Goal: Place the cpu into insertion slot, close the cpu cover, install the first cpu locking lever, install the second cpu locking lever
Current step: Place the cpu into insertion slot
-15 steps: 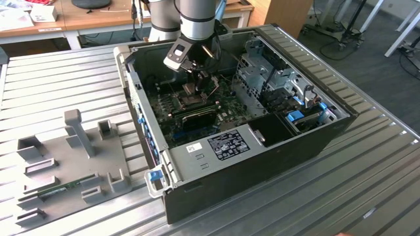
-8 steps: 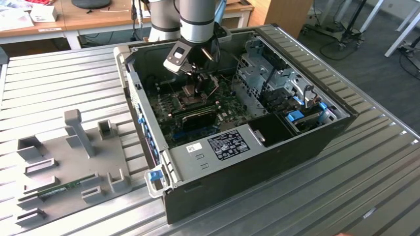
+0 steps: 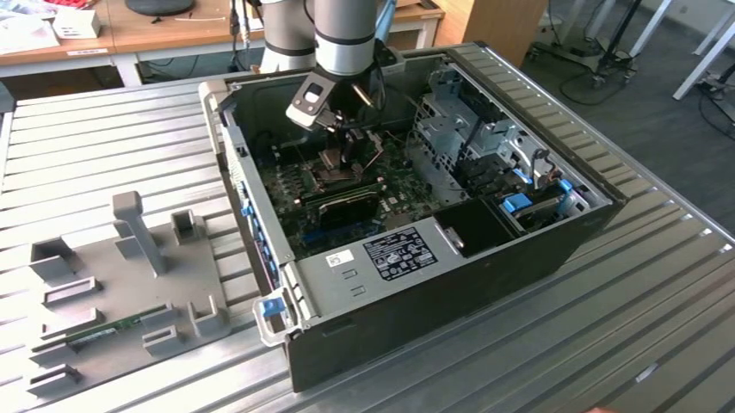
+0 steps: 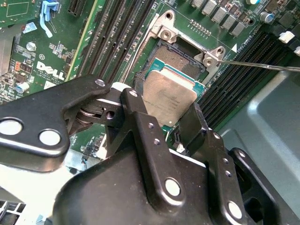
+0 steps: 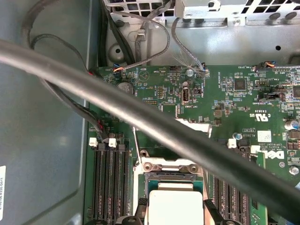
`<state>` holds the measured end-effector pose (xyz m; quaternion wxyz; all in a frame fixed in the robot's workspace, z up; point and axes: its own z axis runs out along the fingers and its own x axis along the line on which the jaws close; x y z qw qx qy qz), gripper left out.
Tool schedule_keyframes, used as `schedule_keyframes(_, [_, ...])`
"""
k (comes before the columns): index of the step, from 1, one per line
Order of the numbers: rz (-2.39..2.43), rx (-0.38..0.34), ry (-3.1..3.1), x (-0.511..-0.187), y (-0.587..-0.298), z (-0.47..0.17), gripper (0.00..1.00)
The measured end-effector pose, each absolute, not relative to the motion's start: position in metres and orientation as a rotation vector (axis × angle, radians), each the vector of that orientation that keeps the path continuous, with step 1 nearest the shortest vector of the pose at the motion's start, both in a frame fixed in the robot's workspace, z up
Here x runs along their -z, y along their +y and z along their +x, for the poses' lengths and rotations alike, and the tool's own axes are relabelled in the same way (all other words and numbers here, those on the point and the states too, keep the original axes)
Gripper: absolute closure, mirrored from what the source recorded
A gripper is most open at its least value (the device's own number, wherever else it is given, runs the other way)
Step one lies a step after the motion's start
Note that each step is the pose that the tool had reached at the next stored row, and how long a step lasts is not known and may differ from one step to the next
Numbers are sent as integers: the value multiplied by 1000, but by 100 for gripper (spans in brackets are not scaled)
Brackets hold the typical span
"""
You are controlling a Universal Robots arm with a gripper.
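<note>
My gripper (image 4: 164,110) is shut on the cpu (image 4: 169,96), a square chip with a dull grey top, gripped by two opposite edges. The chip hangs low over the insertion slot (image 4: 176,58), covering its near half, while dark pins show past it. I cannot tell whether the chip touches the slot. In the first wrist view the cpu (image 5: 174,204) sits between the fingers (image 5: 209,212) just short of the slot's metal rim (image 5: 169,167). A pale strip (image 5: 196,126) standing past the slot looks like the open cpu cover on edge. A thin lever rod (image 4: 258,64) sticks out beside the slot. In the exterior view my gripper (image 3: 341,146) is inside the case.
The open computer case (image 3: 552,232) lies on a slatted metal table (image 3: 103,138). Black memory slots (image 4: 117,33) flank the slot. A thick black cable (image 5: 117,105) crosses over the green motherboard (image 5: 243,93). A grey fixture plate (image 3: 115,284) lies at the exterior view's left.
</note>
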<state>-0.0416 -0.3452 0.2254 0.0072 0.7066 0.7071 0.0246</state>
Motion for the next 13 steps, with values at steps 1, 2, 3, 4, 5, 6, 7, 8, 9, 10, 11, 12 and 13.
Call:
schedule_keyframes(1, [2210, -76, 2211, -225, -345, -42, 46])
schedule_keyframes(2, [2210, -76, 2211, -225, -345, -42, 46])
schedule_keyframes(3, [2210, -76, 2211, -225, -345, -42, 46])
schedule_keyframes(4, [2210, -76, 2211, -225, -345, -42, 46])
schedule_keyframes(5, [2210, -76, 2211, -224, -345, -42, 46])
schedule_keyframes(6, [2210, -76, 2211, -224, -345, -42, 46])
schedule_keyframes(7, [2210, -76, 2211, -224, -345, -42, 46])
schedule_keyframes(8, [2211, -75, 2212, -224, -345, -42, 46])
schedule_keyframes(9, [2211, -74, 2213, -224, -345, -42, 46])
schedule_keyframes(10, [2211, -74, 2213, -224, -345, -42, 46])
schedule_keyframes(11, [2211, -73, 2213, -224, -345, -42, 46])
schedule_keyframes(12, [2211, -73, 2213, -224, -345, -42, 46])
schedule_keyframes(13, [2211, -73, 2213, -224, -345, -42, 46])
